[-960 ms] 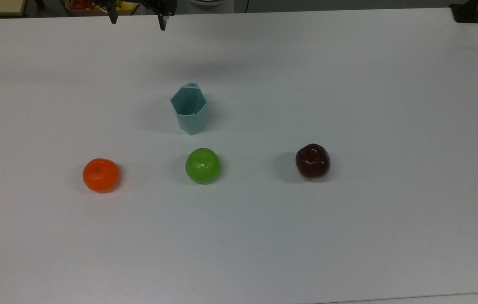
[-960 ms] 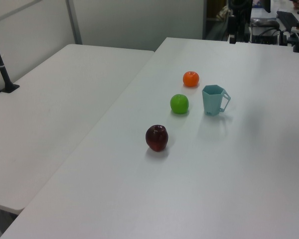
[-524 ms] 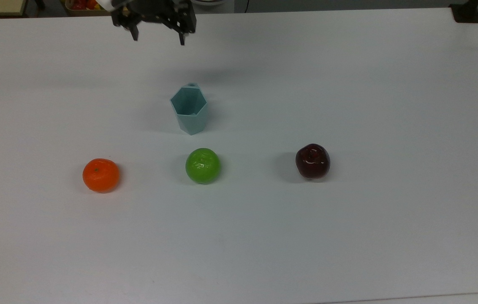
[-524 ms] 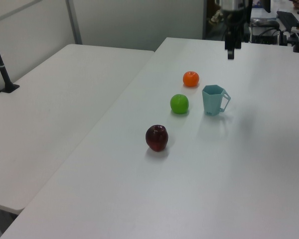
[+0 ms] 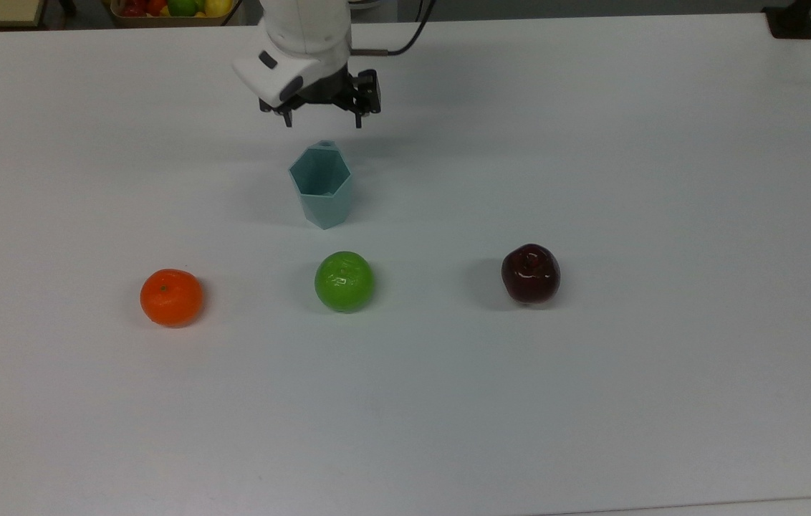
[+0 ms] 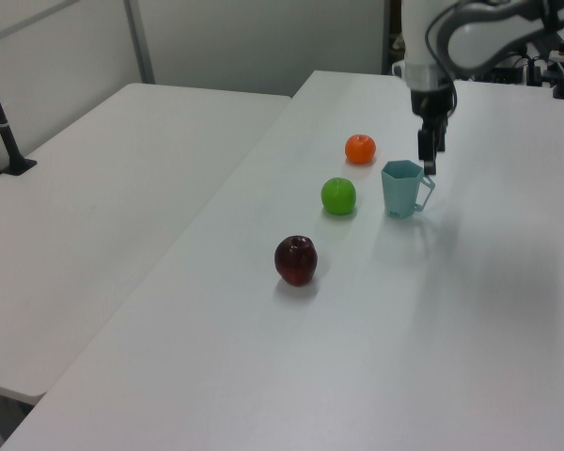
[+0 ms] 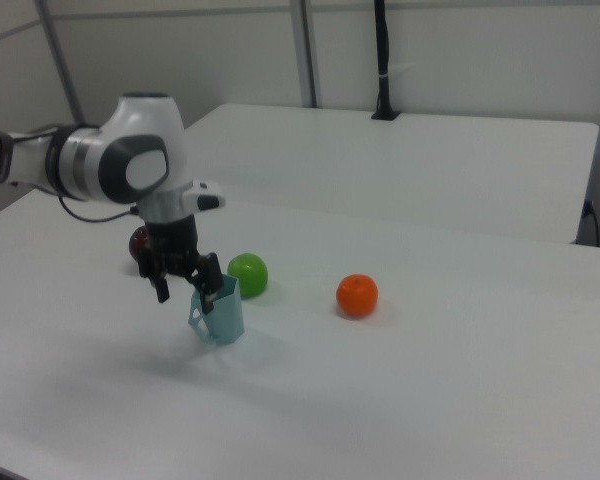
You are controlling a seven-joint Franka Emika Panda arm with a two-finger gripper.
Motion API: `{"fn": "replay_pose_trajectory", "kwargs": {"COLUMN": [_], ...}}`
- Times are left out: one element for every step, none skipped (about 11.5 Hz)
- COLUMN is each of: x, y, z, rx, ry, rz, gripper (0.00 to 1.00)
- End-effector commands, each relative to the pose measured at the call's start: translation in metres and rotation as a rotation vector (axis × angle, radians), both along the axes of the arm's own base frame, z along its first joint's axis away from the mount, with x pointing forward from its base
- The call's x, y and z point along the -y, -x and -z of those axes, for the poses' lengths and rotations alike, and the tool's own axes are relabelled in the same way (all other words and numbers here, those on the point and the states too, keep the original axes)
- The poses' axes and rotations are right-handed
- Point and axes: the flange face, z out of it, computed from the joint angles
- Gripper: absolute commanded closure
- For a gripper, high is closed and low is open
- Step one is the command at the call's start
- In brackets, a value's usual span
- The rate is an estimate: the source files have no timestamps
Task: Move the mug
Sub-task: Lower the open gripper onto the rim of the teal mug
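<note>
Gripper (image 5: 322, 123) now lowered toward mug (image 5: 322, 185), jaws open, right view shows it above handle

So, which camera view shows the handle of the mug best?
The left view: the handle stands out in profile on the left view's right of the mug, just below the end effector. In the top view only its top edge peeks behind the rim. In the right view it partly shows below the end effector.
</note>
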Motion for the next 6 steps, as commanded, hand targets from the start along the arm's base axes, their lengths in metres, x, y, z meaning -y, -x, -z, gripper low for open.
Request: {"fn": "replay_pose_trajectory", "kwargs": {"x": [-0.012, -0.012, -0.012, -0.012, -0.012, -0.012], "y": [0.005, 0.004, 0.003, 0.004, 0.003, 0.001], "z": [0.038, 0.041, 0.045, 0.050, 0.051, 0.051], "rx": [0.009, 0.010, 0.006, -0.003, -0.005, 0.009], "ry": [0.012, 0.012, 0.013, 0.015, 0.015, 0.014], "rz": [-0.021, -0.022, -0.022, -0.022, -0.022, -0.023], "gripper": [0.08, 0.11, 0.15, 0.18, 0.21, 0.31]}}
